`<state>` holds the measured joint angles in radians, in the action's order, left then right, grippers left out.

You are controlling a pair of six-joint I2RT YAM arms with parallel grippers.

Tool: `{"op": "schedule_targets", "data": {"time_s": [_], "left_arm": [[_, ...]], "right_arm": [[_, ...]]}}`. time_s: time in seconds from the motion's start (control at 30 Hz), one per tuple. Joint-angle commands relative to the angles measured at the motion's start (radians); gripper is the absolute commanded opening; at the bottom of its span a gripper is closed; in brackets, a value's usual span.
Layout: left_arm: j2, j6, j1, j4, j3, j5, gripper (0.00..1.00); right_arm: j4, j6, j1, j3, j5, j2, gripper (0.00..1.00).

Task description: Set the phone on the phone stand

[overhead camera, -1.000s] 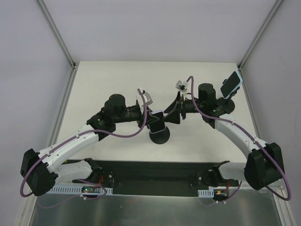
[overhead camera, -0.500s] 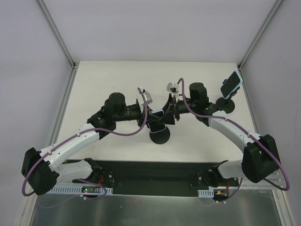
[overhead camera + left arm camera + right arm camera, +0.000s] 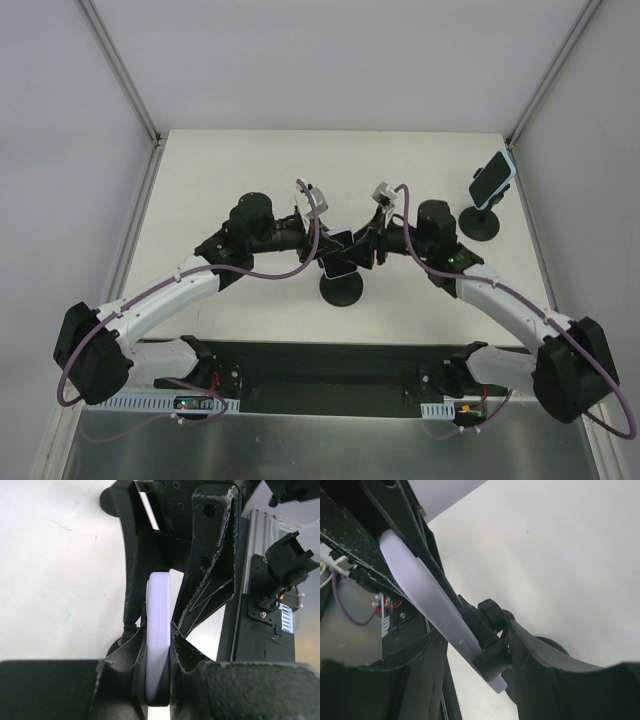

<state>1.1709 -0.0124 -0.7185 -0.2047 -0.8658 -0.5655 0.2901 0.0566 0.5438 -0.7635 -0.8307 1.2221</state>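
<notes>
Desk: the flat white desk (image 3: 220, 180) carries two stands, and the work sits in the middle where both arms can reach it.
Second stand: a black second stand (image 3: 481, 222) at the far right props a tilted blue-cased phone (image 3: 491, 178), well apart from the work.
Phone stand: the black, round-based phone stand (image 3: 340, 291) sits directly under the slim pale lilac phone (image 3: 159, 600), so a short lowering should do.
Left hand: the left hand (image 3: 156, 636) is pinched on the lilac phone's flat faces, carrying it on edge.
Right hand: the right hand (image 3: 366, 250) is half-wide and straddles the other end, probably to steer; its fingers have closed on that end.
Lilac phone: just above the base, its lower end at a black cradle piece; seating unclear.
</notes>
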Motion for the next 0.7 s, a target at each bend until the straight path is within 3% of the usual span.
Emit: {"op": "schedule_targets", "data": {"time_s": [0.0, 0.1, 0.23, 0.27, 0.3, 0.4, 0.5, 0.6, 0.67], "left_arm": [[0.053, 0.023, -0.018, 0.024, 0.010, 0.007, 0.00], [0.081, 0.025, -0.018, 0.022, -0.013, -0.026, 0.00], [0.093, 0.057, -0.018, 0.057, -0.048, -0.051, 0.00], [0.093, 0.066, -0.018, 0.079, -0.058, -0.060, 0.00], [0.095, 0.072, -0.013, 0.111, -0.065, -0.083, 0.00], [0.098, 0.086, -0.004, 0.146, -0.084, -0.114, 0.00], [0.108, 0.081, 0.002, 0.172, -0.091, -0.126, 0.01], [0.124, 0.049, 0.028, 0.177, -0.108, -0.177, 0.12], [0.127, 0.032, 0.042, 0.177, -0.122, -0.189, 0.30]], "right_arm": [[0.199, -0.303, 0.053, 0.171, 0.381, -0.168, 0.00], [0.158, -0.284, 0.112, 0.152, 0.439, -0.188, 0.00], [0.071, -0.171, 0.110, 0.078, 0.357, -0.148, 0.02], [0.020, -0.149, 0.098, 0.057, 0.310, -0.133, 0.21], [-0.046, -0.132, 0.062, 0.031, 0.273, -0.131, 0.57], [-0.164, -0.028, 0.012, 0.020, 0.156, -0.159, 0.82], [-0.256, 0.064, 0.002, 0.024, 0.154, -0.231, 0.94], [-0.285, 0.080, -0.001, 0.038, 0.191, -0.298, 0.98], [-0.311, 0.087, -0.005, 0.036, 0.183, -0.326, 0.98]]}}
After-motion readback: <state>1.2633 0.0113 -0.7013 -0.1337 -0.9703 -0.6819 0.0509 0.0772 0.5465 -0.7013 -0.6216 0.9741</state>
